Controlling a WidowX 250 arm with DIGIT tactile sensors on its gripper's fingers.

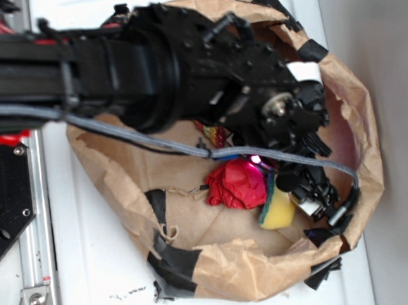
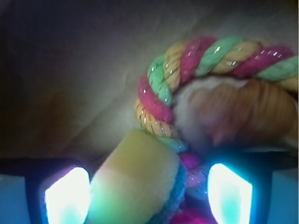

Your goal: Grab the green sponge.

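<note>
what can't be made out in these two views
- Exterior: the arm hides the pincer, so its grip on the green sponge cannot be judged.
- Exterior: the twisted rope shows only a sliver under the arm.
- Wrist: the sponge's lower end is cut by the bottom edge; glare washes out the fingertips.

Crumpled matt paper bag (image 1: pixel 220 264), porous foam sponge (image 2: pixel 135 182) (soft-looking), glossy twisted rope (image 2: pixel 187 65)
</note>
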